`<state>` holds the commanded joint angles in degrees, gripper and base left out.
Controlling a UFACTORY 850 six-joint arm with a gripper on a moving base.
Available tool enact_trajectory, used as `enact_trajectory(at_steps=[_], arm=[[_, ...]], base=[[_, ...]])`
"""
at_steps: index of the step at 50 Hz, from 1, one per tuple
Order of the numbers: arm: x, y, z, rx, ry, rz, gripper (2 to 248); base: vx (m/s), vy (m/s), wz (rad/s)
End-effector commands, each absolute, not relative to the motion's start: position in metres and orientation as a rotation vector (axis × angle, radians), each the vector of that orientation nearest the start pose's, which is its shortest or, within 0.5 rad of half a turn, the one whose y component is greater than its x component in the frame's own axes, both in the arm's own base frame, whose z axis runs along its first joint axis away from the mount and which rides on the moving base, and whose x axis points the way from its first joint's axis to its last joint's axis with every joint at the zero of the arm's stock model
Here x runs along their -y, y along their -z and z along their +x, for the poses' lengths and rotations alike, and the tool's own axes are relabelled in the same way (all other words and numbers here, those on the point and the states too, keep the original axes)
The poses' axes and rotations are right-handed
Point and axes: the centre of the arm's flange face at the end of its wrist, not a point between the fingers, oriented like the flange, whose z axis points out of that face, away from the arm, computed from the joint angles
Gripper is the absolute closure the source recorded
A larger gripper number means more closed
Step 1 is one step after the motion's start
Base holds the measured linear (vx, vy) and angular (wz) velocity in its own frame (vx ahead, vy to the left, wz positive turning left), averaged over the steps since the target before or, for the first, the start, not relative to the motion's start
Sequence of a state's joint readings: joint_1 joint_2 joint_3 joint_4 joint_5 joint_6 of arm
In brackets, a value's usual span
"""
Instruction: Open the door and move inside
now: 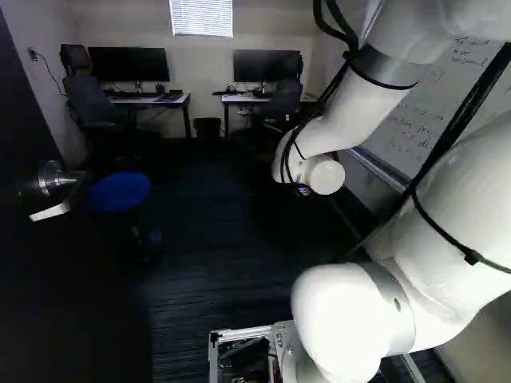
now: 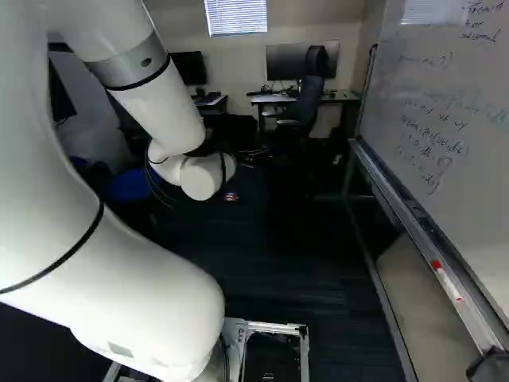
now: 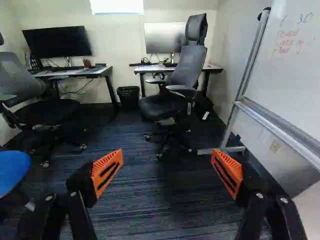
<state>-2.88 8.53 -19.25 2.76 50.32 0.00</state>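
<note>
Because the dark door [image 1: 72, 295], standing open at the left of the left base view, looks solid, expect a heavy swing; the pincer [image 3: 167, 156] gapes, empty; the lever handle [image 1: 51, 211], likely stiff and slick, is best gripped near its tip.

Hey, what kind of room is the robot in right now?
Probably a small office: desks with monitors, office chairs, and a whiteboard with writing.
</note>
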Motion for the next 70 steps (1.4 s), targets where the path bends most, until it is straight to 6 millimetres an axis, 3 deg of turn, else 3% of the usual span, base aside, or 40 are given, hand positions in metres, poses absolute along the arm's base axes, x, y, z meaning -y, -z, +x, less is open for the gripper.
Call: enact_trajectory(at_steps=[70], arm=[[0.0215, -0.4241, 0.3608, -0.137, 2.004, -2.469, 3]], base=[[0.209, 0.008, 0.002]])
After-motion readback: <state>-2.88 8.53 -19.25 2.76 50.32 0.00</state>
